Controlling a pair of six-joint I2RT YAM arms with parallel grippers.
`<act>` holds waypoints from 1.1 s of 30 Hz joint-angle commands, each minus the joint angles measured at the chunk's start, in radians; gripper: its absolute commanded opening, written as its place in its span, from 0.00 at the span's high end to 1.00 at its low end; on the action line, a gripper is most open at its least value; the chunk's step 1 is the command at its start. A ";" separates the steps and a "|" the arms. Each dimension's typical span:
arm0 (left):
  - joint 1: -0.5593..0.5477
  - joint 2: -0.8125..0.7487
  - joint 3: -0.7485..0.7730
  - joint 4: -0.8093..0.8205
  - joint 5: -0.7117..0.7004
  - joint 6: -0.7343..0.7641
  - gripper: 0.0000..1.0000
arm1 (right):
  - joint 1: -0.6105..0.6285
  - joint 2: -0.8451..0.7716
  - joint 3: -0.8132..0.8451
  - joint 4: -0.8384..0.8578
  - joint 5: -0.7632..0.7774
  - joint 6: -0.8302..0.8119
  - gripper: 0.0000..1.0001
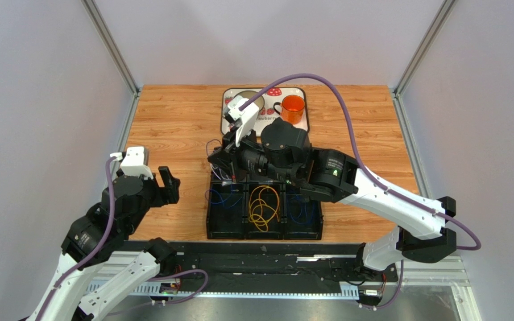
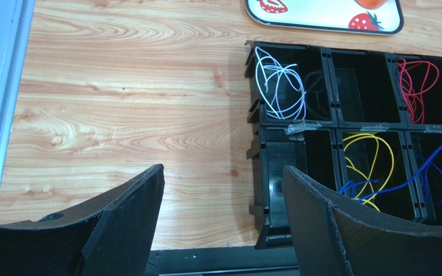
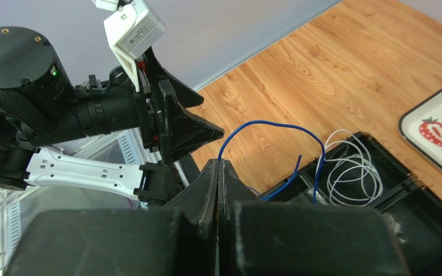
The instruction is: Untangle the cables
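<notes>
Right end effector [image 3: 218, 172] pressed together on thin blue flexible cable [image 3: 275, 122] | cable arcs from its tips down into black plastic compartment bin [image 2: 257, 172], crossing yellow looped cable [image 2: 373, 136] | left end effector [image 2: 223, 172] spread, empty, beside bin

Bare wood runs from the left edge of the surface [image 2: 119, 115] to the black bin [image 1: 229, 231], open up to the far left corner. The left jaws, spread wide, hang over this stretch with nothing between them. A tray [image 1: 229, 97] blocks the middle of the far edge. The right arm [image 1: 387, 200] crosses in from the near right corner and covers the bin's far row. A blue cable [image 3: 275, 122], pinched in the right jaws, arches above the bin's compartments. The far right corner lies bare.
</notes>
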 commanded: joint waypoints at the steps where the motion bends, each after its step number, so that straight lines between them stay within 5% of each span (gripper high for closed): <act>1: 0.004 -0.008 -0.003 0.010 -0.001 -0.009 0.17 | 0.023 -0.021 -0.046 0.076 0.021 0.072 1.00; 33: 0.006 -0.008 -0.005 0.010 0.003 -0.009 0.17 | 0.032 0.081 -0.393 0.198 0.059 0.141 1.00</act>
